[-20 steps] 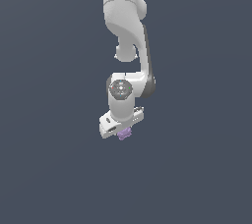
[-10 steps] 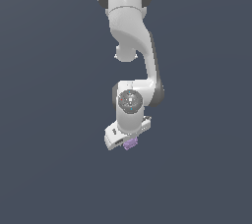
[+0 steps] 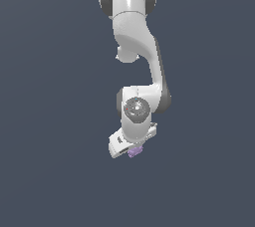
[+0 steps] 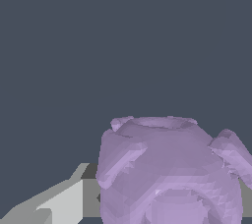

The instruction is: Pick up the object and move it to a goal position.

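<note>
Pale purple, seemingly hollow-topped knobbly object [image 4: 170,174]

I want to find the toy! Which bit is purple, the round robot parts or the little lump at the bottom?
The little lump under the gripper. It is pale purple and knobbly; the arm and its round joints are white and grey.

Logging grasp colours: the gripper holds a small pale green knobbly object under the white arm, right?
Not green. The object is pale purple, as the wrist view shows close up; the exterior view shows it at the gripper under the white arm.
</note>
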Controlling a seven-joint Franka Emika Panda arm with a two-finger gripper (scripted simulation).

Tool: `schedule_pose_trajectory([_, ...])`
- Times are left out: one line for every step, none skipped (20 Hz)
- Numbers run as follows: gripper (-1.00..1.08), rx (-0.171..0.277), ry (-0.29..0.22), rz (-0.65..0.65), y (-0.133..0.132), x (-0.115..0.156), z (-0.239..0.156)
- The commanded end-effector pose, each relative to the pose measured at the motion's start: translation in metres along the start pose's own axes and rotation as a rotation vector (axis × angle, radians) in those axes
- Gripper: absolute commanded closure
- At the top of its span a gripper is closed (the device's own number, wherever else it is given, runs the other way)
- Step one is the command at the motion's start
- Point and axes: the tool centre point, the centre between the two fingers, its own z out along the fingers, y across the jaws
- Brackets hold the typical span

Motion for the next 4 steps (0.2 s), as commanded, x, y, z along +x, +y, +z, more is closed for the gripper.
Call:
schedule_pose_trajectory([1.08,0.0,0.0,0.0,0.0005,0.0029,-0.0003])
schedule_pose_trajectory([1.08,0.0,0.0,0.0,0.0006,0.0034,-0.0003])
schedule_pose_trajectory([1.08,0.0,0.0,0.0,0.0006,0.0037,-0.0003])
schedule_pose_trajectory([1.08,0.0,0.0,0.0,0.0006,0.0038,-0.0003])
